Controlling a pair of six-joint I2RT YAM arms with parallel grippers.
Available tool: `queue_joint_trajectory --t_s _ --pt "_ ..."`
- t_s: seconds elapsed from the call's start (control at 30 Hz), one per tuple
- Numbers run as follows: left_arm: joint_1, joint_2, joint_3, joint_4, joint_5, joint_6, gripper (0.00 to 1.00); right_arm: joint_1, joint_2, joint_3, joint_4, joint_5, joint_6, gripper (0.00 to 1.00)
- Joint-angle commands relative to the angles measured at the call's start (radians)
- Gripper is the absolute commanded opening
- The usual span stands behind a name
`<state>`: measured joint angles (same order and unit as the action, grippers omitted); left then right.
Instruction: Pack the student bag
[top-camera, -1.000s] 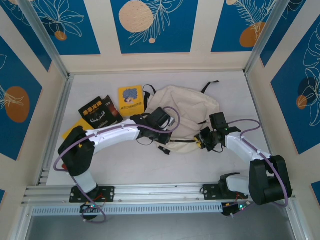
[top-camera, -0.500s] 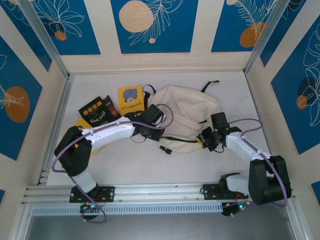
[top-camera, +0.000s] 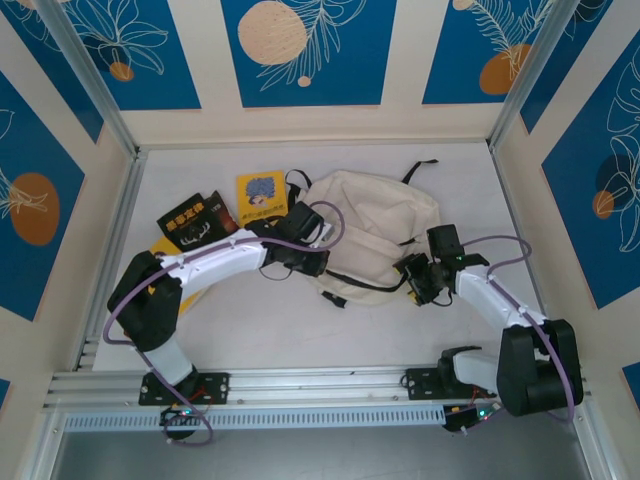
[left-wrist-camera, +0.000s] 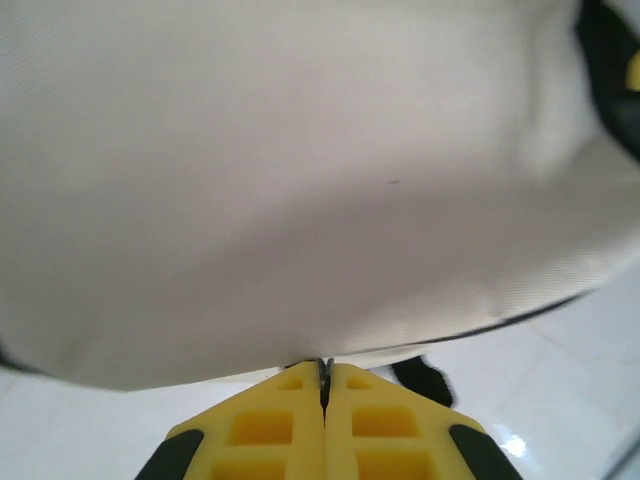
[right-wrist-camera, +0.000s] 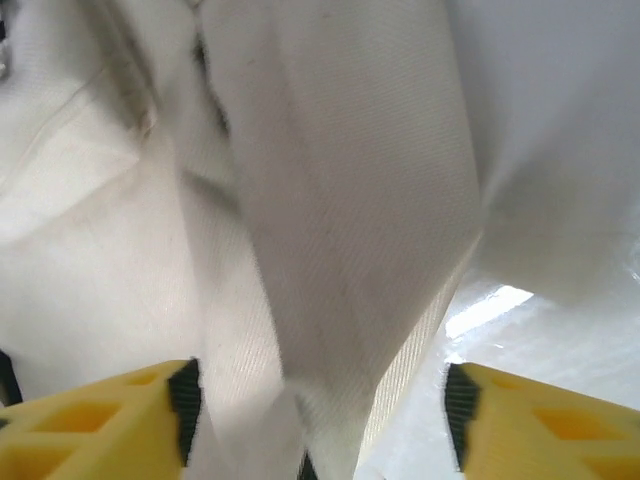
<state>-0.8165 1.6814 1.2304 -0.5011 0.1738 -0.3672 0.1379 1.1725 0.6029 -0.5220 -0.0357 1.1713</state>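
Middle of the table: the student bag (top-camera: 375, 225) lies slumped and flat on the white table (top-camera: 250, 320), black straps toward the top of the frame, its near edge between the two arms.
Left of the bag: a yellow book (top-camera: 262, 196) and a black book (top-camera: 200, 222) lie out on the table, just beside the bag's upper-left corner, not packed.
Left gripper (left-wrist-camera: 325, 385): clenched on the bag's lower-left edge; in the wrist view the yellow fingertips meet on a small dark piece at the end of the black zip line.
Right gripper (right-wrist-camera: 320, 398): at the bag's lower-right edge, jaws spread wide and released; a fold of cream cloth hangs between the fingers (right-wrist-camera: 150, 405), but neither pad presses on it.
Step in hand: probably getting the bag's mouth open, one side pinned and the other about to be regrasped.
Risk, thin pinch: the left hold looks to be on a very small piece, right at the fingertips; any pull from the other side could slide it free.
Risk, wrong layer: the right jaws could close on both layers of the fold at once, which would hold the mouth shut instead of parting it.
Risk, dragging: the bag is soft and light, so a one-sided tug may shift the whole bag toward the books rather than open it.
Risk, straps: a loose black strap near the near edge could snag a finger.
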Motion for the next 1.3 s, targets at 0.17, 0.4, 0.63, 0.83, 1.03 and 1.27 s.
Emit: queue_joint_trajectory --t_s 0.17,0.4,0.63,0.83,1.03,1.27 --pt "-0.066 0.076 0.151 0.114 0.199 -0.010 0.00 0.009 -0.102 0.053 -0.167 -0.004 0.045 0.89" --pt "-0.120 0.167 0.262 0.127 0.226 -0.031 0.00 0.006 -0.153 0.068 -0.241 -0.002 0.114 0.95" --pt "-0.144 0.203 0.291 0.123 0.216 -0.035 0.00 0.009 -0.209 0.019 -0.212 -0.054 0.262 0.97" --pt "-0.145 0.180 0.265 0.094 0.193 -0.016 0.00 0.017 -0.197 -0.057 -0.039 -0.138 0.371 0.94" --pt "-0.144 0.147 0.209 0.076 0.167 -0.012 0.00 0.029 -0.146 -0.048 0.002 -0.127 0.368 0.81" --pt "-0.144 0.099 0.168 0.036 0.089 -0.003 0.00 0.054 -0.072 -0.034 -0.002 -0.070 0.333 0.53"
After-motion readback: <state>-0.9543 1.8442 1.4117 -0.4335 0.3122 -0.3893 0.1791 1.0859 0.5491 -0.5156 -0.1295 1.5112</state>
